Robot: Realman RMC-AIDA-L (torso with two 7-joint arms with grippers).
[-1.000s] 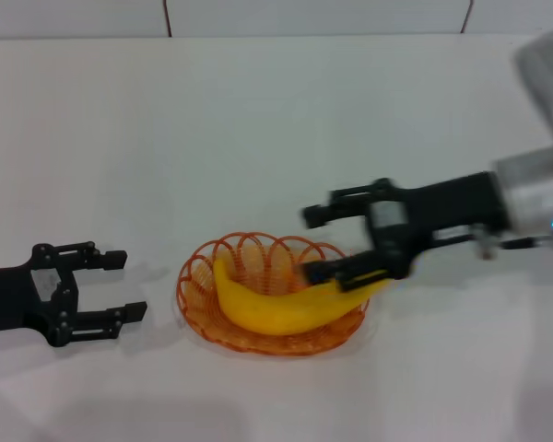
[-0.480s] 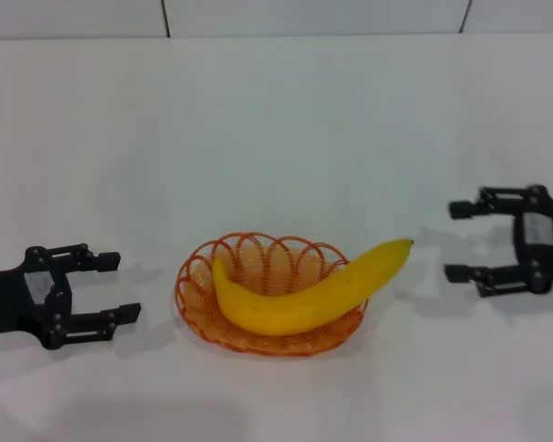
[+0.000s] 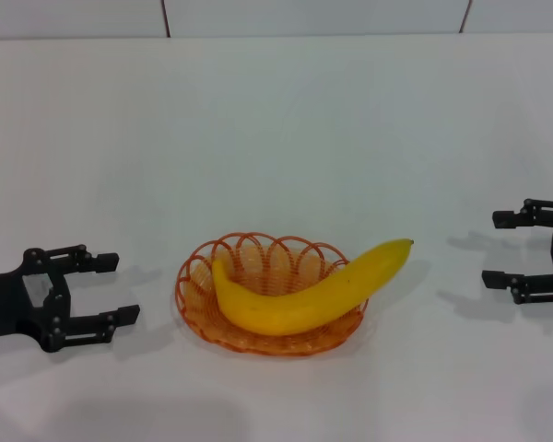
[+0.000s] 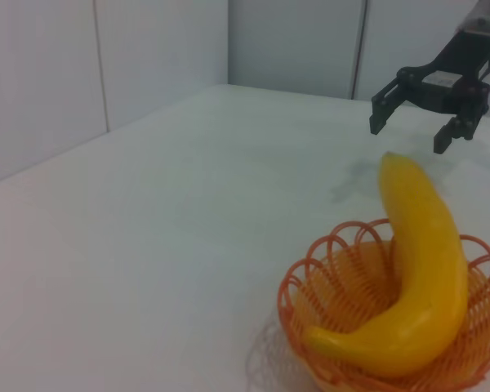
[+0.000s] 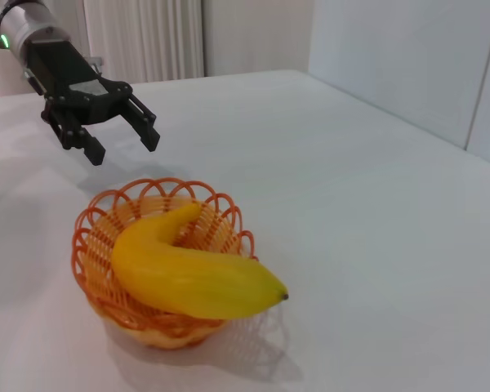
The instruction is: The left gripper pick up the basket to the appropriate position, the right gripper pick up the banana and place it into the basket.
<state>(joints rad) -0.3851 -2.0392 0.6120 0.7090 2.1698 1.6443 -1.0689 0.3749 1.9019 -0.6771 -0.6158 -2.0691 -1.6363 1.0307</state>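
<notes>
The orange wire basket (image 3: 203,267) (image 4: 327,269) (image 5: 94,237) rests on the white table near the front middle. A yellow banana (image 3: 304,295) (image 4: 420,278) (image 5: 188,278) lies in it, its tip sticking out over the rim on the right. My left gripper (image 3: 111,287) (image 5: 118,131) hangs open a little to the left of the basket, holding nothing. At the right edge of the head view my right gripper (image 3: 500,249) (image 4: 412,121) is open and empty, well clear of the banana.
The white table (image 3: 276,138) stretches far behind the basket to a tiled wall (image 3: 166,17). Nothing else lies on it.
My right gripper has drawn back to the right, away from the basket. The banana stays lying in the basket. The left gripper has barely moved.
</notes>
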